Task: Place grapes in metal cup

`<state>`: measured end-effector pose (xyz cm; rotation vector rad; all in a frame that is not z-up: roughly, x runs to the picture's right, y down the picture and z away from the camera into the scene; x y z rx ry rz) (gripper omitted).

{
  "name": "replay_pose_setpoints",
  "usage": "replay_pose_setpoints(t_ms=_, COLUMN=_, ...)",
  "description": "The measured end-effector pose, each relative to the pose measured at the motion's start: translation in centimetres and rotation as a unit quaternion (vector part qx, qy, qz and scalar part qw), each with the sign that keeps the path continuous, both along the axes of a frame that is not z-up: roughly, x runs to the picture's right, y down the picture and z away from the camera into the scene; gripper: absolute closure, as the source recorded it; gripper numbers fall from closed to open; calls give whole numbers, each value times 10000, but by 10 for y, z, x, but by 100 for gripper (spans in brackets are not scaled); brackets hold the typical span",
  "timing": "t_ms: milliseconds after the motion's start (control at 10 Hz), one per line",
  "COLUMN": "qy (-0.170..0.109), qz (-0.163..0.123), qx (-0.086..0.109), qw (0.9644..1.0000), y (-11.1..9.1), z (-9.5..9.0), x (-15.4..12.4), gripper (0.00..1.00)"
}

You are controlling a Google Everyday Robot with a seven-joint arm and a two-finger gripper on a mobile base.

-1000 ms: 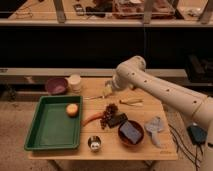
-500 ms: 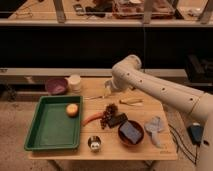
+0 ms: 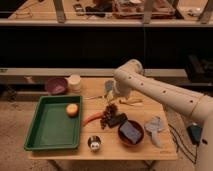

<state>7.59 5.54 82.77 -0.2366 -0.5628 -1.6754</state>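
The grapes [image 3: 109, 114], a dark knobbly bunch, lie on the wooden table [image 3: 165, 146] near its middle, between an orange carrot [image 3: 92, 119] and a flat black block [image 3: 118, 120]. My gripper [image 3: 111, 101] hangs just above the grapes, pointing down, open and holding nothing. The white arm [image 3: 160, 92] reaches in from the right. The metal cup [image 3: 94, 143], small and shiny, stands near the table's front edge, in front of the grapes and a little to their left.
A green tray [image 3: 47, 131] holding an orange fruit [image 3: 72, 109] takes up the left side. A dark red bowl [image 3: 131, 133], a grey cloth [image 3: 155, 125], a purple bowl [image 3: 56, 85], a white cup [image 3: 75, 82] and a grey-blue cup [image 3: 108, 86] surround the centre.
The arm has shifted slightly and the gripper has sunk a little closer to the grapes. The objects on the table have not moved.
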Motion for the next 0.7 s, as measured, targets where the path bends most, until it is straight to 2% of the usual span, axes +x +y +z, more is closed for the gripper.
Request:
replay_pose_setpoints(t_ms=100, qy=-201, qz=115, qx=-135, qw=9996, y=6, z=6, x=-4, gripper=33)
replay_pose_setpoints(t_ms=200, qy=-277, qz=180, qx=-221, qw=9992, y=9, z=8, x=-6, gripper=33)
replay_pose_setpoints(t_ms=600, qy=-174, qz=195, qx=-645, qw=9976, y=33, z=21, x=-19, gripper=33)
replay_pose_setpoints(t_ms=700, qy=-217, qz=281, qx=-775, qw=9964, y=43, z=26, x=-21, gripper=33)
